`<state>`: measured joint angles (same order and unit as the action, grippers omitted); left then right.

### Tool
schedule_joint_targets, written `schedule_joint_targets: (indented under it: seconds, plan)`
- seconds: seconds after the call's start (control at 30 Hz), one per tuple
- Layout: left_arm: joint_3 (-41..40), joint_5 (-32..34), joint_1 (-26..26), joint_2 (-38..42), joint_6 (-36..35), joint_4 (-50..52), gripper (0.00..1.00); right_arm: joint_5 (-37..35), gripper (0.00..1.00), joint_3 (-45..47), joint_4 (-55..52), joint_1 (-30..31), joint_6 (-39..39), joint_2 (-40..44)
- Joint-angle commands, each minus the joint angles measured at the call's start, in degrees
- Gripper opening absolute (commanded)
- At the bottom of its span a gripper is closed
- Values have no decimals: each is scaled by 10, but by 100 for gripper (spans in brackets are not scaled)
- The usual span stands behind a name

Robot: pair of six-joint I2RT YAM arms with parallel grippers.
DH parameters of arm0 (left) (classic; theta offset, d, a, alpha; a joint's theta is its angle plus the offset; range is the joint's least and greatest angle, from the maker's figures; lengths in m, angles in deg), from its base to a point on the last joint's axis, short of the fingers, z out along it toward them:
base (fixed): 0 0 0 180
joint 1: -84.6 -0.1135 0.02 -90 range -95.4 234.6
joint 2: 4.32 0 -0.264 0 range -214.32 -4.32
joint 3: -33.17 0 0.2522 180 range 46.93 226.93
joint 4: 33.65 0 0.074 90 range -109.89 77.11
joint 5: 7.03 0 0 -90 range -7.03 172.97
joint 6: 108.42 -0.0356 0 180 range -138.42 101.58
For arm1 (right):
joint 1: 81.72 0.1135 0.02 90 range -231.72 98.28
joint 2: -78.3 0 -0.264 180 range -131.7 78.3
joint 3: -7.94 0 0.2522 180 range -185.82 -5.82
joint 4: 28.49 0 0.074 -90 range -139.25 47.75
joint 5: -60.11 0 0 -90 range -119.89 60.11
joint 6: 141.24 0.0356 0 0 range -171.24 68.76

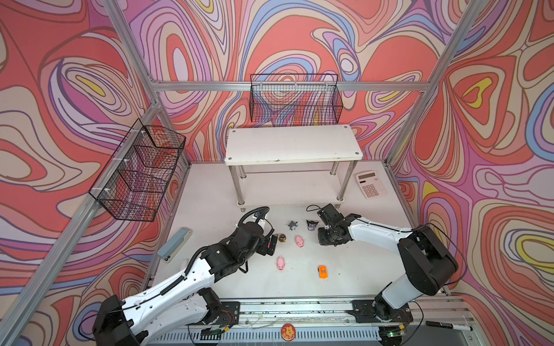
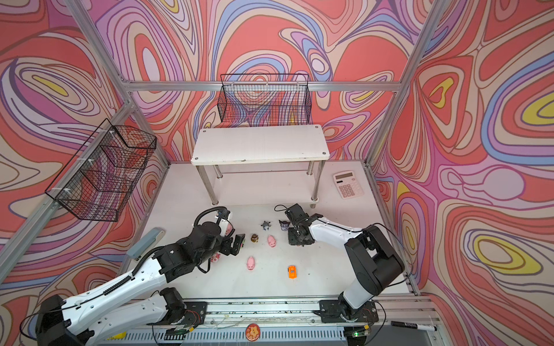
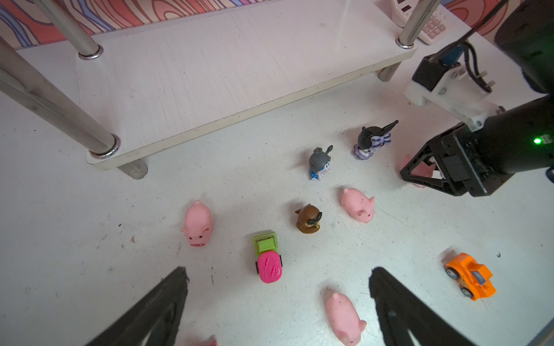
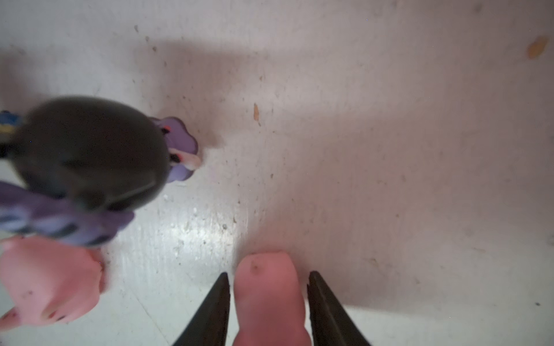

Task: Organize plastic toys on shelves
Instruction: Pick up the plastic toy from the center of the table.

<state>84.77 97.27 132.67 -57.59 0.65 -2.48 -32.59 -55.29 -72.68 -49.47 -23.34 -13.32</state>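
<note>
White tabletop (image 1: 299,284) | right end effector (image 4: 269,273) straddles pink pig (image 4: 266,302), can't tell grip | left end effector (image 3: 278,269) open | I'd pinch gently, lift straight

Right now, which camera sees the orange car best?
The left wrist view: the orange car is close and sharp, wheels showing. Both top views show it whole but tiny. The right wrist view misses it.
</note>
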Motion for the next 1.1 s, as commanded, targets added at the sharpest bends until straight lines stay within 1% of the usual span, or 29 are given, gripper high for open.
schedule_joint_targets:
  seconds: [0.0,0.1,0.23,0.33,0.6,0.83,1.07]
  plan:
    - [9,-2,2,4,-7,-3,98,-3,41,10,-5,-3,0,0]
    - [7,-2,2,8,-7,-4,98,-4,37,8,-12,-3,0,0]
    - [6,2,2,12,-7,0,98,-3,35,8,-19,-3,0,5]
    - [6,3,2,15,-7,1,98,-4,31,4,-27,-3,0,12]
    - [9,1,3,25,-10,2,98,-14,29,-24,-82,-3,-5,48]
    - [16,-1,2,26,-12,-7,98,-26,30,-90,-163,-3,-17,100]
    - [34,-10,2,11,-15,-13,98,-27,29,-195,-249,-3,-34,134]
